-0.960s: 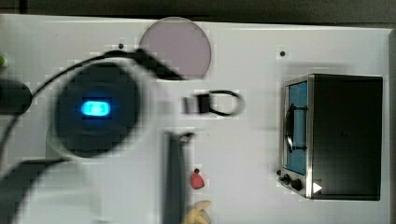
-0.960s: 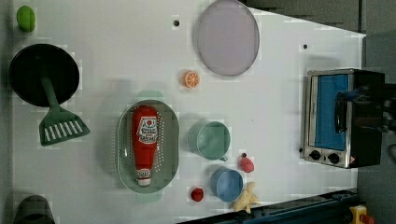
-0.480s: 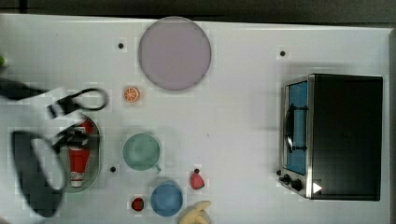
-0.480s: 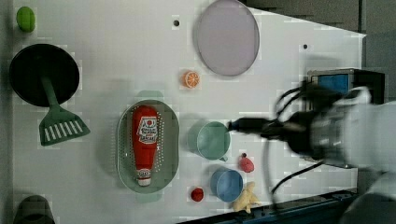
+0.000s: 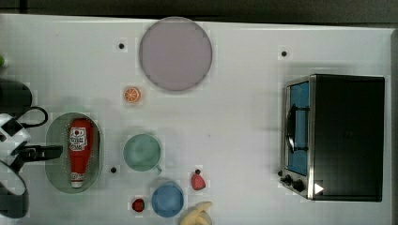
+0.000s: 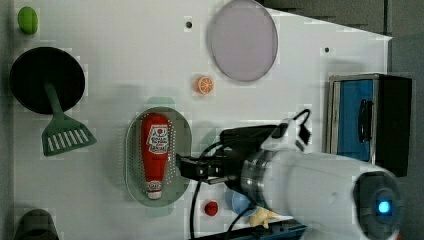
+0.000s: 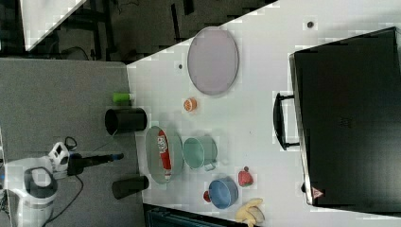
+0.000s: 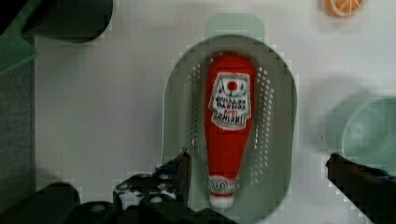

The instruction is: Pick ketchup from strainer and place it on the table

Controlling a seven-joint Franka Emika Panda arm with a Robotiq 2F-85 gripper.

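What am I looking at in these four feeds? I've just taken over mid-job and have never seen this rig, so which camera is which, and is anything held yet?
It is a single robot arm with a two-fingered gripper. Three cameras off the arm look down on a white table; the fourth rides on the wrist and looks past the fingers.

The ketchup, a small red bottle with a white cap, lies in the pale green strainer. In the wrist view the open fingers stand on either side of the bottle's cap end. I see no contact, so nothing is held.

Also on the table in the top view: a grey-lilac plate, an orange slice, a green cup, a blue bowl, two small red toys, a banana and a toaster oven. The left view adds a green spatula.
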